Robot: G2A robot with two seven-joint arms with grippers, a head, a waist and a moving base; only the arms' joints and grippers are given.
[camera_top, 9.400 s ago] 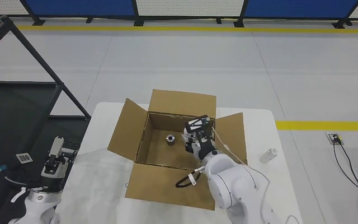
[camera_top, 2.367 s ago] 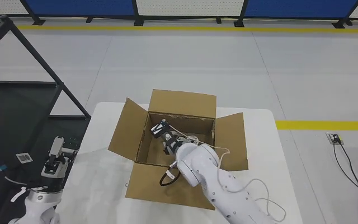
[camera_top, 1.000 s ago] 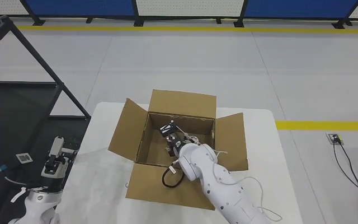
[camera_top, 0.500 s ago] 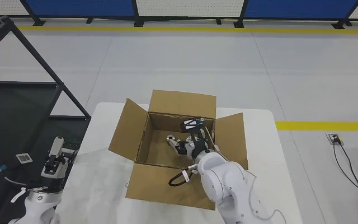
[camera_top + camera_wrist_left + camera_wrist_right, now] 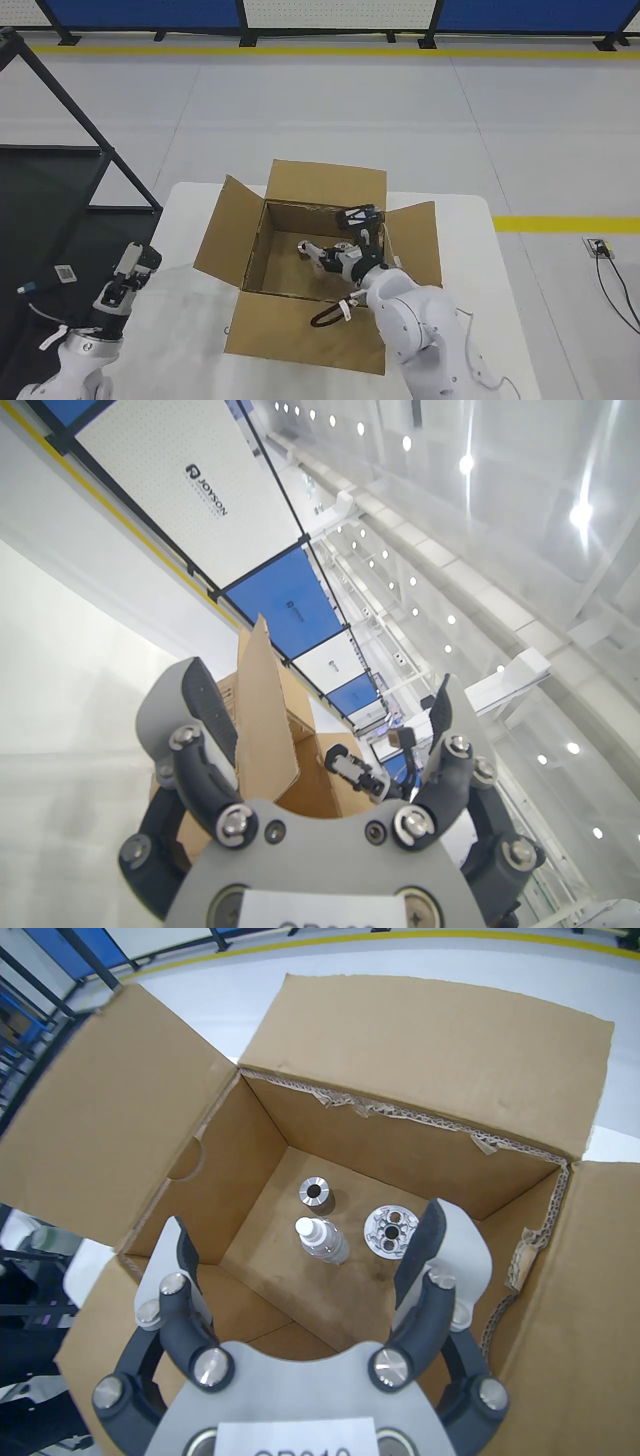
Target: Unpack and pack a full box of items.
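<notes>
Cardboard box (image 5: 425, 1168), right end effector (image 5: 306, 1217) apparently overhead

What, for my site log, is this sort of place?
Probably a factory hall or industrial test bay: yellow floor lines, blue and white partition panels, and a high roof with rows of lights.

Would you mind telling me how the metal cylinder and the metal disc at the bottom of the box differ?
The cylinder stands taller and narrower; the disc lies flat and is wider. The cylinder has one central hole, the disc several holes and ribs. Both are silvery metal and rest on the floor of the box.
</notes>
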